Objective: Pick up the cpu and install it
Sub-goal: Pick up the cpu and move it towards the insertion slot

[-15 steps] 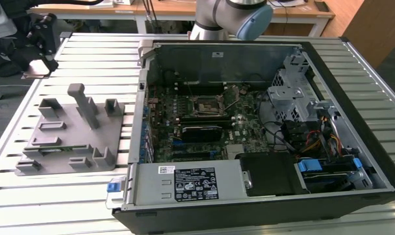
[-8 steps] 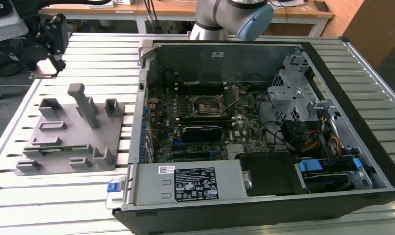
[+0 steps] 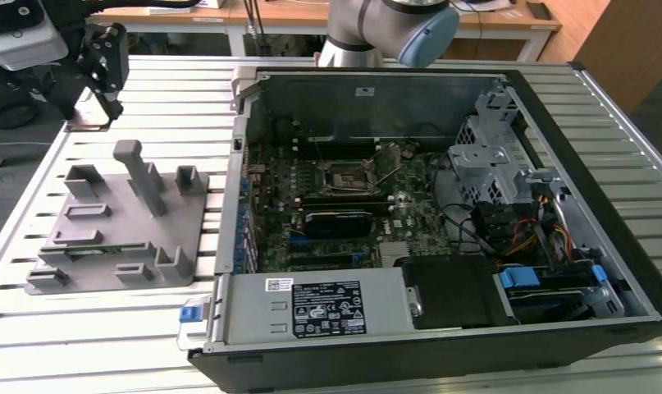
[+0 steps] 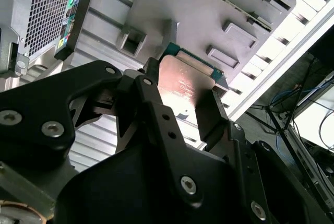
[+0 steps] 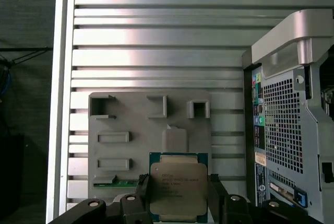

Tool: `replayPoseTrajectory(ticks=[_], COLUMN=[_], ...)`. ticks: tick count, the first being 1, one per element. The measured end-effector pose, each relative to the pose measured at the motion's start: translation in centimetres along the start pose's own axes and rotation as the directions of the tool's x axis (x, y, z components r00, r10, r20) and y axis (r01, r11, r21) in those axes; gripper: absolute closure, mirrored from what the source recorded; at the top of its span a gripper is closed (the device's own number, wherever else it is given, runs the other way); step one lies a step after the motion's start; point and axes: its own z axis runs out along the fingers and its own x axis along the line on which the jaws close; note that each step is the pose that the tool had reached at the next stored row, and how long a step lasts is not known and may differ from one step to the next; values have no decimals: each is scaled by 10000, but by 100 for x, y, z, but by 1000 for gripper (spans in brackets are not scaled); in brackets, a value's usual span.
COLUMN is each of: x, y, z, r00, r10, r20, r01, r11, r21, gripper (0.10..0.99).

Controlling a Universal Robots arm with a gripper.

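We have the cpu [image 5: 178,182] pinched edge to edge in the gripper [image 5: 179,193], hanging clear above the grey fixture [image 5: 130,125]. The motherboard socket [image 3: 347,175] lies well apart, toward the exterior view's right, inside the open computer case [image 3: 375,103].

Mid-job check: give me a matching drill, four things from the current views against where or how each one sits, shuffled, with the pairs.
Things:
1. cpu
2. fixture plate
3. socket
4. computer case

Places or states:
A. lying open, insides exposed
B. flat on the slatted table, beside the case
C. held by the gripper, a finger on either side
D. mounted inside the case

Pairs: 1-C, 2-B, 3-D, 4-A
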Motion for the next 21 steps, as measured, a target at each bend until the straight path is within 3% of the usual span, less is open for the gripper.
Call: replayPoseTrajectory(ticks=[21], x=[-238], y=[3], z=[2], r00=[10000], r10=[1], r20=[0], r01=[-1], r11=[10000], r21=[0], gripper=[561])
